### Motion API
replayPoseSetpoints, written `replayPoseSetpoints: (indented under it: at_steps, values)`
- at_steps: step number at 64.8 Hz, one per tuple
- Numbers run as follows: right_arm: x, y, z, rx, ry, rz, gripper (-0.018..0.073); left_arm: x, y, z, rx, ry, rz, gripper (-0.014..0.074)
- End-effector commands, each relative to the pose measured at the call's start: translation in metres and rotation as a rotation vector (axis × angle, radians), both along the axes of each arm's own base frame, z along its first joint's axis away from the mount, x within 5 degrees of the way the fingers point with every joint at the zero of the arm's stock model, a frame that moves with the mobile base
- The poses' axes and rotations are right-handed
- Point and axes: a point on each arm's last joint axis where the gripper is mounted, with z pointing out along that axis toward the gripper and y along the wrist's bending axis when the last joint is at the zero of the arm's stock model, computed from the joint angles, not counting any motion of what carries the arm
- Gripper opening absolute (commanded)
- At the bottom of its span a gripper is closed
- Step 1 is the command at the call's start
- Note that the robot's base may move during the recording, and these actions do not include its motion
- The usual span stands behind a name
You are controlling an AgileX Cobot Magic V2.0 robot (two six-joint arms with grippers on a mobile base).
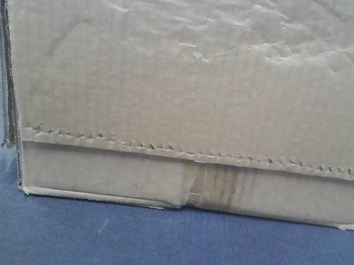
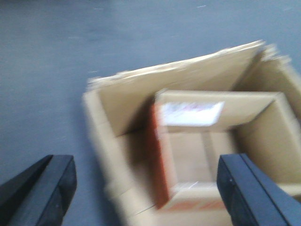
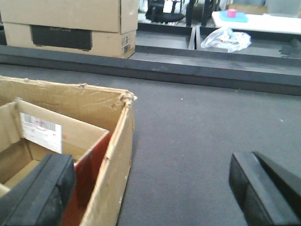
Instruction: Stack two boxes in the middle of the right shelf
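Observation:
A tan cardboard box (image 1: 191, 75) with a wrinkled face and serrated flap edge fills the front view, standing on blue-grey carpet. From above it is an open carton (image 2: 110, 136) with a smaller box (image 2: 197, 150) nested inside, red on one side and bearing a white label. My left gripper (image 2: 146, 165) is open and straddles the carton's left wall. My right gripper (image 3: 149, 165) is open too, straddling the right wall (image 3: 113, 165), with its left finger (image 3: 42, 188) over the inside. The left wrist view is blurred. The shelf is out of view.
Large stacked cartons (image 3: 70, 23) sit on a low dark ledge (image 3: 211, 75) at the back. Behind it, a white table stands beyond a crumpled plastic bag (image 3: 225, 38). Grey carpet (image 3: 197, 132) spreads to the right of the box.

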Motion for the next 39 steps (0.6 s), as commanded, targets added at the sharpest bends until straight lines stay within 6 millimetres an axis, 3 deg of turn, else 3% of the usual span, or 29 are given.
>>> replayPoseSetpoints:
  at_steps: [1,9,16,39]
  values:
    - [0.01,0.006,0.02,-0.017,0.043,0.031,0.0558,-0.008,0.016,0.007,0.068,-0.017,0.065,0.0501]
    - [0.027,0.019,0.038,-0.046,0.154,0.095,0.0558,-0.007,0.035,0.009,0.062,-0.018,0.113,0.0498]
    - [0.05,0.03,0.043,-0.072,0.256,0.12,0.0558,-0.007,0.044,0.002,0.032,0.02,0.122,0.0498]
    - [0.107,0.047,-0.006,-0.161,0.642,0.133,0.0558,-0.001,0.011,-0.072,0.071,0.279,0.013,0.0498]
